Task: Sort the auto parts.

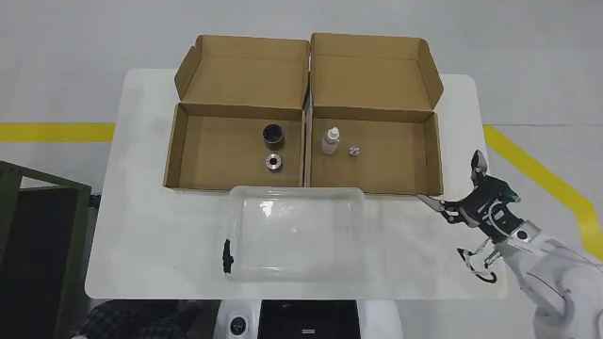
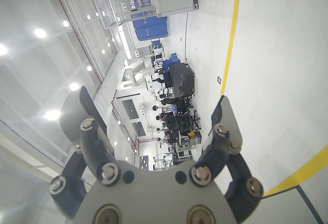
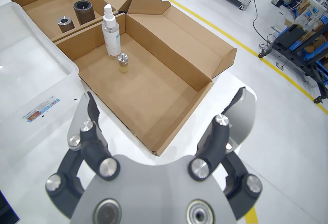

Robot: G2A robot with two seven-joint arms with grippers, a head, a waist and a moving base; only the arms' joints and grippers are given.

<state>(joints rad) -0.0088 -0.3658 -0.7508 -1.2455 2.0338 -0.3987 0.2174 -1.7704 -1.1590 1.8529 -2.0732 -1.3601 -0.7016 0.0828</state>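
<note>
Right tool (image 1: 455, 181) hovered wide open at lower right, just beside the right-hand cardboard box (image 1: 396, 162); left tool (image 2: 153, 96) gaped wide too.

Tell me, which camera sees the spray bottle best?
The right wrist view: the spray bottle stands close and upright in a cardboard box, white cap and clear body showing, beside a small metal part. The top view shows it from above as a tiny white shape. The left wrist view faces the factory hall.
</note>
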